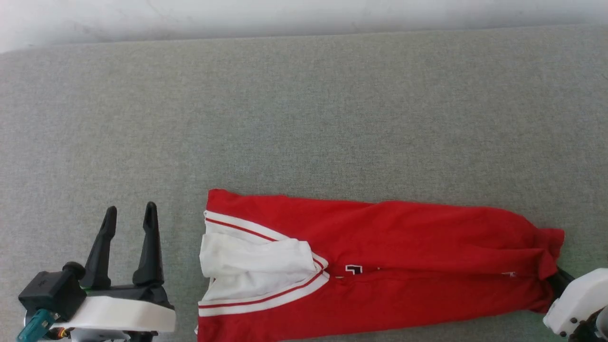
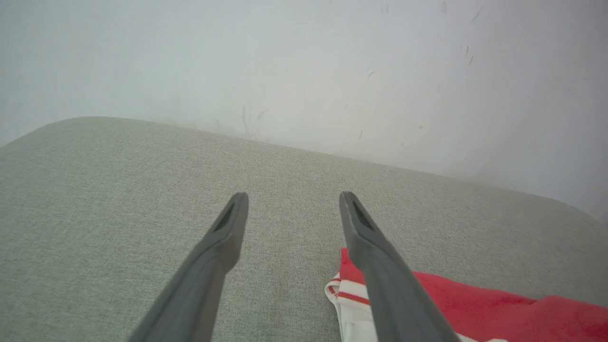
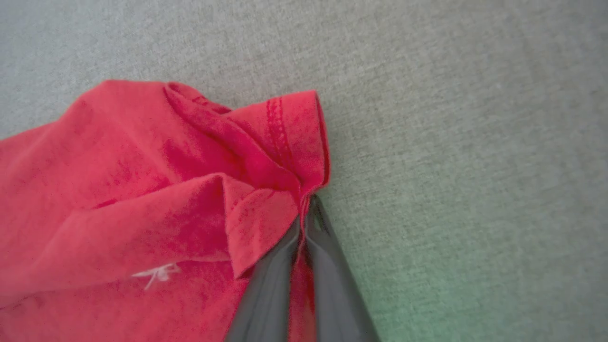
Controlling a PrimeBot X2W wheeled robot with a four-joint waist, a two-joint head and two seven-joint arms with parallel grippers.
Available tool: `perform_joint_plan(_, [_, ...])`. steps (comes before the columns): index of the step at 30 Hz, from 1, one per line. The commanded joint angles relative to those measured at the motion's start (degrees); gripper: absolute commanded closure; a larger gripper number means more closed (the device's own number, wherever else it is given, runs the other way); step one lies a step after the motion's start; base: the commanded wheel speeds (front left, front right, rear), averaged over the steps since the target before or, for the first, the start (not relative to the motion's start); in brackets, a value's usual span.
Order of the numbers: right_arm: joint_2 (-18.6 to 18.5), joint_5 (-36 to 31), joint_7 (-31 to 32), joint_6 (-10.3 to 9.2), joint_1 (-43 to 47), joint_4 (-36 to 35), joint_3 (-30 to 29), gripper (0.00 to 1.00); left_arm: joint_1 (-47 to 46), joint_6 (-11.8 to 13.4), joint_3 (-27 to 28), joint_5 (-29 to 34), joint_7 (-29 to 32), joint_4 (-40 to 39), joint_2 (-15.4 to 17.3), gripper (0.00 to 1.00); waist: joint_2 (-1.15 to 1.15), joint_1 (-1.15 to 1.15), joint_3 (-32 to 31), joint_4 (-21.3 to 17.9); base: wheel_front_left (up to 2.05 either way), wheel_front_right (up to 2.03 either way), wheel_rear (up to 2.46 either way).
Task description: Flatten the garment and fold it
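- One garment (image 1: 403,247), a red jersey shirt, lies near the front edge of the grey upholstered surface (image 1: 304,95). It is gathered into a long narrow band running left to right, with a white sleeve (image 1: 251,263) lying on top at its left end.
- Soft, light and limp by the look of it, it will likely sag and bunch wherever it is lifted. Its layers could slide apart, so a pinch should catch every layer at an edge or corner.
- The right gripper (image 3: 308,209) has its fingers closed tight on the hem (image 3: 285,128) at the band's right end, and the cloth puckers into folds around the tips.
- The left gripper (image 1: 131,207) hovers just left of the sleeve end, its fingers spread wide and holding nothing. The striped trim (image 2: 349,289) nearest it looks like the natural matching hold.
- Beyond the garment the grey surface runs back to a pale wall (image 2: 304,71), well apart from the work. I see no obstacle to a fold.
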Motion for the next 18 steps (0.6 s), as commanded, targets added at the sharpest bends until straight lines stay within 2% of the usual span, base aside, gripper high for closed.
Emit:
perform_joint_plan(1, [0.3,-1.0,-0.3,-0.13,-0.9,0.2,-0.6,1.00,-0.2,0.5,0.1,0.7,-0.3,0.1,0.0,0.00,0.00,0.00,-0.3,-0.2,0.00,0.00,0.00])
perform_joint_plan(12, [-6.8,-7.5,-1.4,-0.13,-3.3,-2.7,-12.6,1.00,-0.3,0.3,-1.4,0.8,-0.6,2.2,-0.7,0.00,0.00,0.00,-2.4,0.0,0.00,0.00,0.00])
perform_joint_plan(15, [-6.7,-6.7,-0.7,-0.13,-3.4,-3.6,-12.5,1.00,0.1,0.5,-1.4,0.8,-0.7,2.6,-0.7,0.00,0.00,0.00,-3.0,0.0,0.00,0.00,0.00])
perform_joint_plan(18, [-5.6,-5.6,0.7,-0.13,-2.9,-5.8,-8.8,1.00,0.3,0.6,-1.7,0.7,-0.4,2.7,-0.7,0.00,0.00,0.00,-3.4,0.1,0.00,0.00,0.00])
